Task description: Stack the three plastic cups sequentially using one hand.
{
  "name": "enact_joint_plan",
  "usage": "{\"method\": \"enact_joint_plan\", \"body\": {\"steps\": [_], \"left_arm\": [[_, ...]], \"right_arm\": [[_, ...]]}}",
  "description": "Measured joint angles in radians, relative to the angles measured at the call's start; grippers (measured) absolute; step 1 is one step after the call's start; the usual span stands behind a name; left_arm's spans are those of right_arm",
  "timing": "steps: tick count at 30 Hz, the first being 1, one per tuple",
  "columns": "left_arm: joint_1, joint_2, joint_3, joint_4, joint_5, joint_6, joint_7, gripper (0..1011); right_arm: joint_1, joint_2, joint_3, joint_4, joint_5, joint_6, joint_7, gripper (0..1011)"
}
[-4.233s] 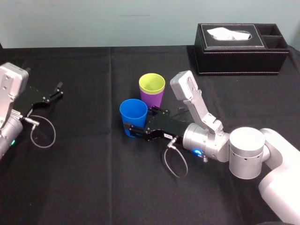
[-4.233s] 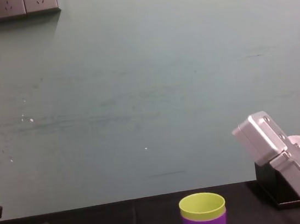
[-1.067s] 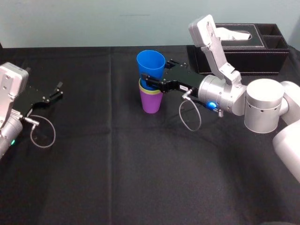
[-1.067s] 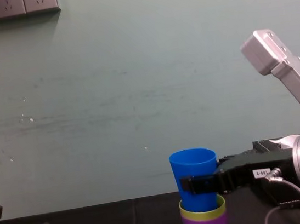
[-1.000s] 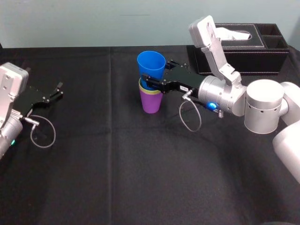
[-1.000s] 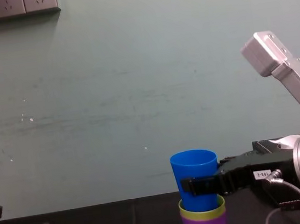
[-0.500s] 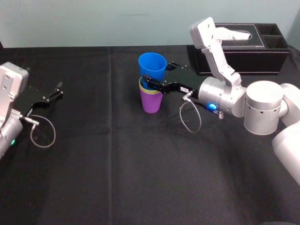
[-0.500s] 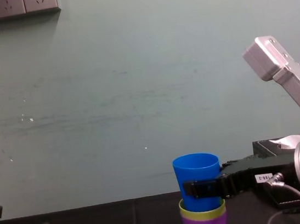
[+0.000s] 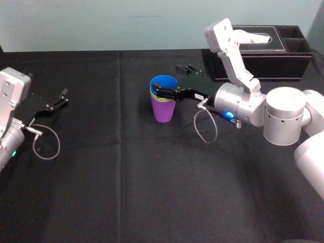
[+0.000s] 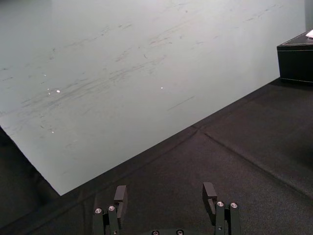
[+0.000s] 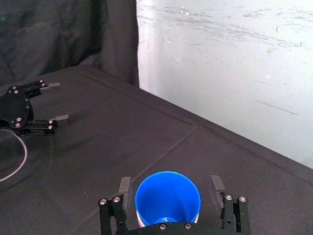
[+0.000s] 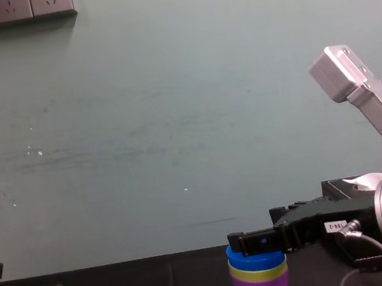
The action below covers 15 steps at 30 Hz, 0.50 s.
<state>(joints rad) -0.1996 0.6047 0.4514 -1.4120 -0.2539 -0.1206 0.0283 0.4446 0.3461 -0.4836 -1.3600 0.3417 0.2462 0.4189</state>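
Closest in, the left gripper (image 9: 62, 97) sits parked at the robot's left on the black table (image 9: 152, 192), spread wide and holding nothing. It is well apart from the action.

Further out, the right gripper (image 9: 167, 79) reaches across to the stack. It is opened up, and its 2 fingers (image 11: 124, 186) flank the blue cup (image 9: 163, 83) with a visible gap on each side, so it has released its grip.

The blue cup sits nested inside the yellow-green cup (image 9: 161, 100), which sits in the purple cup (image 9: 163, 112). All 3 stand upright mid-table.

The danger now is the exit. Those fingers sit right at rim height, so a crooked pull-back could clip the blue rim and tip the light stack over. A low sweep could also drag it sideways.

Beyond the stack stands the tissue box (image 9: 260, 53), close behind the right arm and within reach of a wide swing.

Several things are hard to judge:
- **Seating:** I cannot tell how deep the blue cup has gone in.
- **Yellow-green cup:** it shows as a thin band.
- **Purple cup:** the chest view cuts off its base.
- **Near finger:** from the head view I cannot tell whether it brushes the rim.
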Motion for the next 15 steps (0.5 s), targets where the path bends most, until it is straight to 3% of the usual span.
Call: {"method": "enact_joint_plan", "body": {"steps": [9, 15], "left_arm": [[0.0, 0.0, 0.0, 0.0, 0.0, 0.0, 0.0, 1010], [0.0, 0.0, 0.0, 0.0, 0.0, 0.0, 0.0, 1010]], "right_arm": [[0.0, 0.0, 0.0, 0.0, 0.0, 0.0, 0.0, 1004], [-0.026, 0.004, 0.02, -0.026, 0.003, -0.028, -0.011, 1004]]}}
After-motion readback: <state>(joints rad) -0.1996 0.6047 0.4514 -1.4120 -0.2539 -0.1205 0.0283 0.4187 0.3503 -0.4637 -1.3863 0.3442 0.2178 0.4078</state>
